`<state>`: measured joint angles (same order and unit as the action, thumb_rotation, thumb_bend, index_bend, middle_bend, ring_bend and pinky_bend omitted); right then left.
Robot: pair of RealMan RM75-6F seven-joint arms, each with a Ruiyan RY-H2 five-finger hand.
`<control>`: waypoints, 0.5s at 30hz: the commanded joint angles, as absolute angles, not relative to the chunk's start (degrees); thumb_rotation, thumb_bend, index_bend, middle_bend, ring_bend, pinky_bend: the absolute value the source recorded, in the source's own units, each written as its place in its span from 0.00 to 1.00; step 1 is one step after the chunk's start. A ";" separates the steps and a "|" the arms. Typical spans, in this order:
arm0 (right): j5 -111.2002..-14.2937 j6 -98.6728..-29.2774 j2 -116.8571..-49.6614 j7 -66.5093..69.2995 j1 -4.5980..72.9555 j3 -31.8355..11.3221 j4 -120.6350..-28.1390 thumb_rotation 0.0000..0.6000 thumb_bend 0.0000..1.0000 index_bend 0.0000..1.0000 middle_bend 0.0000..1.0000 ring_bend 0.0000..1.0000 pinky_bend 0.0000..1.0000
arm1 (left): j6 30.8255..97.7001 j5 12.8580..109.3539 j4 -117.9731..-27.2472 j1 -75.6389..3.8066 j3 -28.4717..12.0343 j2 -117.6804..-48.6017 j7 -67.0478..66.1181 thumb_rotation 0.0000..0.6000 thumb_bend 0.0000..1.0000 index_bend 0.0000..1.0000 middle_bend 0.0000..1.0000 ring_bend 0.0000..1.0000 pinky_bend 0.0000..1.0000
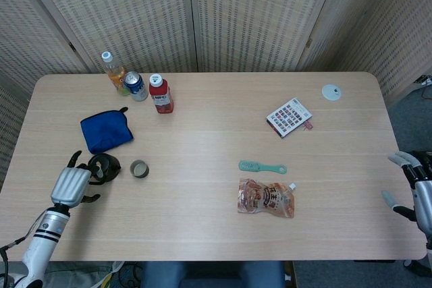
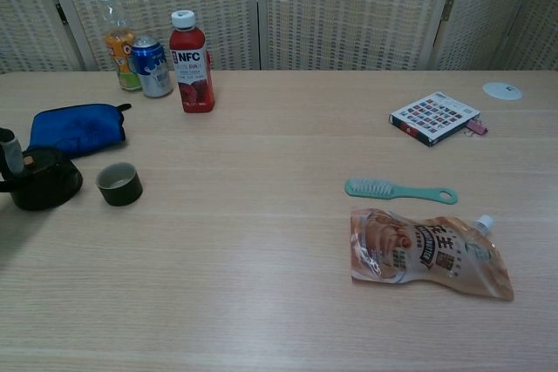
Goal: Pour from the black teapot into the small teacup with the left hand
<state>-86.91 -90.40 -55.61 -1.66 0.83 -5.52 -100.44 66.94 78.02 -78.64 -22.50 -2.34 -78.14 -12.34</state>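
The black teapot [image 1: 104, 166] stands upright near the table's left edge, with the small dark teacup [image 1: 139, 168] just to its right, apart from it. My left hand [image 1: 69, 183] is to the left of the teapot with its fingers spread and nothing in them. In the chest view the teapot [image 2: 41, 182] and teacup [image 2: 119, 184] sit at the left, and one of the left hand's fingers [image 2: 10, 151] shows at the frame edge beside the pot. My right hand [image 1: 413, 187] hangs off the table's right edge, fingers apart and empty.
A blue pouch [image 1: 106, 131] lies just behind the teapot. An orange-drink bottle [image 1: 112, 69], a can [image 1: 136, 86] and a red NFC bottle [image 1: 160, 94] stand at the back left. A green brush [image 1: 262, 166], a snack pouch [image 1: 266, 197], a booklet [image 1: 289, 117] and a white disc [image 1: 331, 92] lie to the right.
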 commanded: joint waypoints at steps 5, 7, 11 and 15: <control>-86.75 -90.41 -55.50 -1.75 0.79 -5.50 -100.60 1.00 0.20 0.24 0.22 0.13 0.16 | 66.62 78.16 -77.78 -22.45 -2.10 -78.52 -12.89 1.00 0.13 0.46 0.45 0.42 0.00; -86.83 -90.46 -55.50 -1.75 0.78 -5.47 -100.65 1.00 0.20 0.24 0.22 0.13 0.16 | 66.52 78.05 -77.59 -22.39 -2.09 -78.55 -12.89 1.00 0.13 0.46 0.45 0.42 0.00; -86.88 -90.42 -55.59 -1.79 0.81 -5.42 -100.66 1.00 0.20 0.24 0.22 0.13 0.16 | 66.65 78.03 -77.22 -22.27 -2.16 -78.55 -12.98 1.00 0.13 0.46 0.45 0.42 0.00; -86.89 -90.53 -55.64 -1.83 0.76 -5.39 -100.66 1.00 0.20 0.24 0.22 0.13 0.16 | 66.47 77.83 -76.83 -22.19 -2.20 -78.53 -13.02 1.00 0.13 0.46 0.45 0.42 0.00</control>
